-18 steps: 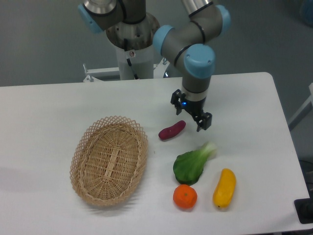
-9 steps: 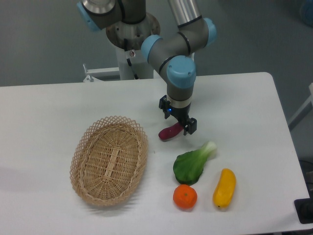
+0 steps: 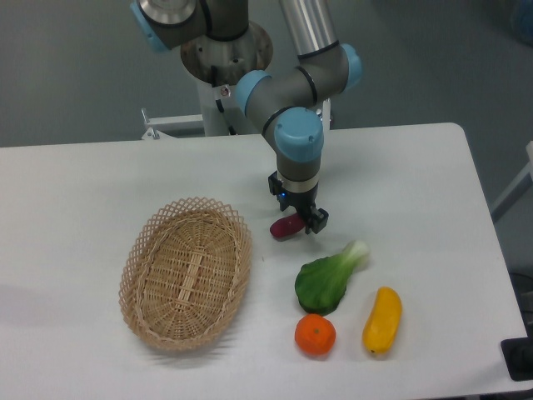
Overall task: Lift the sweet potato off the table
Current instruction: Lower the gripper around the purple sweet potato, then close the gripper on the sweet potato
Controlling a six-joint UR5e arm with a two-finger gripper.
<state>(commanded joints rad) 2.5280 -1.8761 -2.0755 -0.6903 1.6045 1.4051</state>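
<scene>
One arm works here, and its hand (image 3: 297, 215) hangs low over the right end of the sweet potato (image 3: 286, 226), which lies on the white counter (image 3: 83, 192) just to the right of the wicker basket (image 3: 186, 272). The two fingers stand apart, one behind the tuber and one in front of it toward its right tip, so the hand reads as open and straddling; whether either finger already touches the skin is hard to say from this angle.

To do this step well, the fingers should probably close across the narrow width, not along the length, and a little nearer the middle than they sit now, since a grip close to a rounded, smooth end could let the tuber pivot or squirt out. A squeeze before any lift, then a straight rise, looks safest.

Its long axis runs from lower left, the end nearer the basket, up to the right, where it disappears under the hand. Bok choy (image 3: 326, 279), an orange fruit (image 3: 315, 335) and a yellow vegetable (image 3: 382, 320) lie farther from the basket, clear of the grasp.
</scene>
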